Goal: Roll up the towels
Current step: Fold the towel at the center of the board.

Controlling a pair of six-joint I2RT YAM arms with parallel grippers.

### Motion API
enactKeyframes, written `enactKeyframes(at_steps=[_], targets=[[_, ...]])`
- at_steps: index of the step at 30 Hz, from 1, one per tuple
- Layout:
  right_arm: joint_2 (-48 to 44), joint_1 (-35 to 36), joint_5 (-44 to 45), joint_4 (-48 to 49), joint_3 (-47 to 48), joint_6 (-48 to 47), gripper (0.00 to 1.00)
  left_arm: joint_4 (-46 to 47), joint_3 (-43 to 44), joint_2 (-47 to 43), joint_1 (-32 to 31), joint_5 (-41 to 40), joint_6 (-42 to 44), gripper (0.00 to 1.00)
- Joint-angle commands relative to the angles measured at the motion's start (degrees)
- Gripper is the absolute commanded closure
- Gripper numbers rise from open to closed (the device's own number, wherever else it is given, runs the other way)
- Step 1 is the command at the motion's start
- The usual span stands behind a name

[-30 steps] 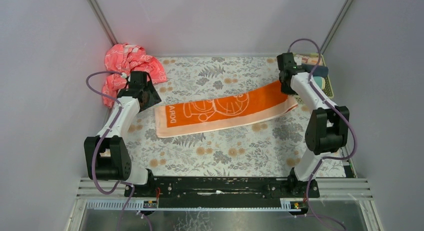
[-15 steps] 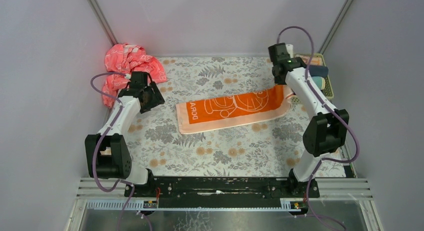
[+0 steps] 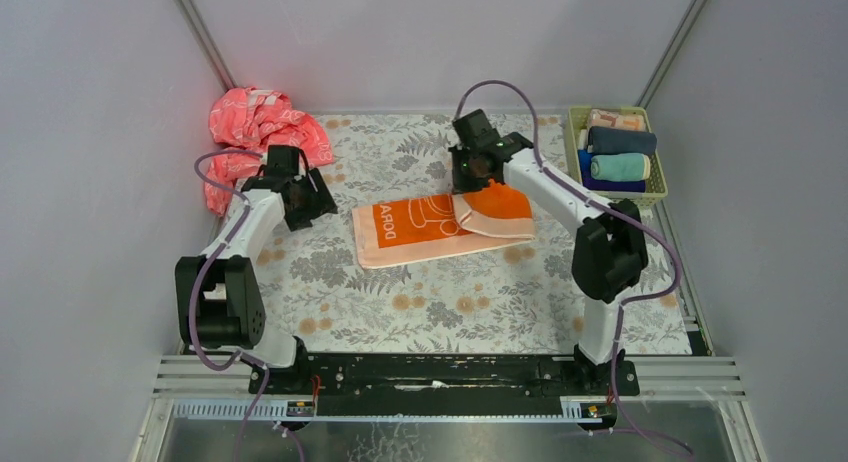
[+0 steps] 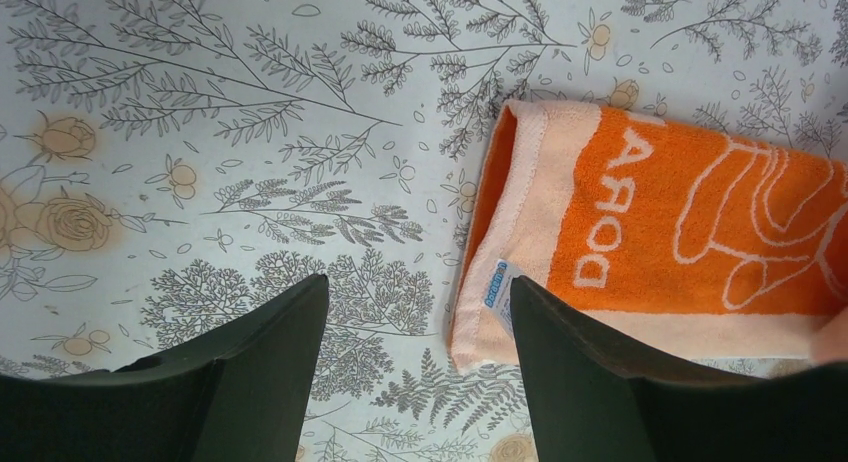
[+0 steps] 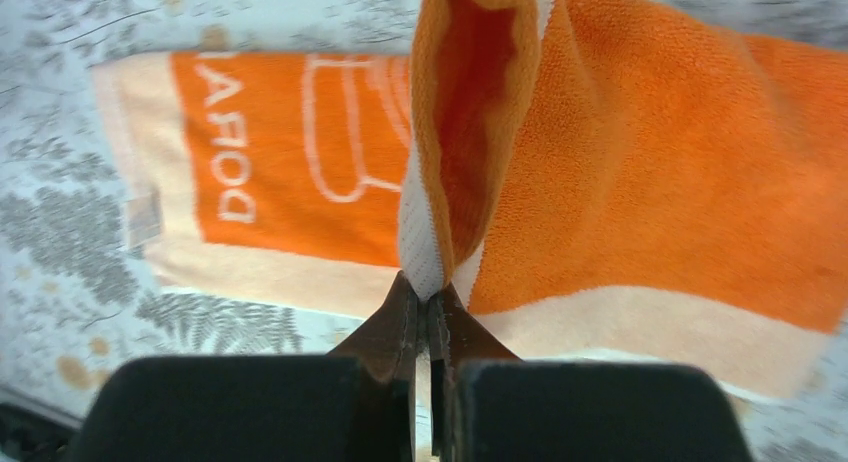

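top cam high, wrists close — share towel (image 3: 412, 228).

walls (image 3: 420, 42): plain pale lilac-grey | corner posts (image 3: 197, 32): silver metal | tablecloth (image 3: 440, 304): white, grey ferns, tan roses | near rail (image 3: 440, 368): black | light: even

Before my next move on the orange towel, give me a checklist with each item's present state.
1. Grip: right pincer shut on the edge of the orange towel: ok.
2. Free arm: left pincer open, clear of the towel: ok.
3. Lettered end lying flat on the table: ok.
4. Tight roll started: not ok, only a loose fold.
5. Fold square with the flat part: cannot tell.
6. Room in the basket for another roll: cannot tell.
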Motion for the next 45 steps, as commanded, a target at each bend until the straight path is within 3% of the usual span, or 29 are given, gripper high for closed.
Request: enactKeyframes(at_steps=[1,17,34,39,45], targets=[[2.51,4.74,-6.15,5.00,4.95,5.58,1.00,1.73,-0.58,0.85,-0.30,2.11,-0.18,0.34],[11.95,14.36,-9.36,6.49,14.75,12.26,1.00,2.71,-1.29,5.13,-0.31,7.91,-1.20,0.43],[20.62,16.52,-15.80,9.75,17.12,16.85,0.95,2.82,-1.38,7.09,-0.40,10.51,-1.09,0.50],[21.57,16.53,-17.82,12.24,17.30,18.17,0.86,2.80,-1.42,7.39,-0.65,11.11,-1.03,0.50],[21.40,16.55,-21.70,15.13,16.03,18.58,0.61,2.79,-1.46,7.18,-0.76,10.85,-0.91,0.50]])
